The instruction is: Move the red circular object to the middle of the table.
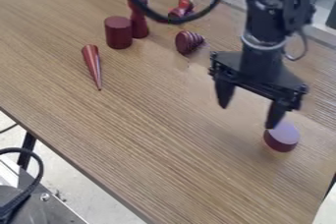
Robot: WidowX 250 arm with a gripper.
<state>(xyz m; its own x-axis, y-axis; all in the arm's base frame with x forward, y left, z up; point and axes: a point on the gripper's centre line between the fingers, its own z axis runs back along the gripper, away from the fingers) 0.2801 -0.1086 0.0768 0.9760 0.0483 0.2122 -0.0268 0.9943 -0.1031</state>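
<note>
My gripper (249,116) hangs over the right part of the table, its two fingers spread wide with nothing between them. The red circular object (282,137), a short dark red disc with a shiny, paler top, lies flat near the table's right side. The right fingertip is at the disc's upper left edge in the camera view; whether they touch I cannot tell. The wooden table (164,134) runs beneath both.
Toward the back left stand a red cylinder (119,33) and a taller red turned piece (138,19). A ridged red cone (189,42) and another red piece (181,10) lie near them. A slim red cone (93,66) lies at the left.
</note>
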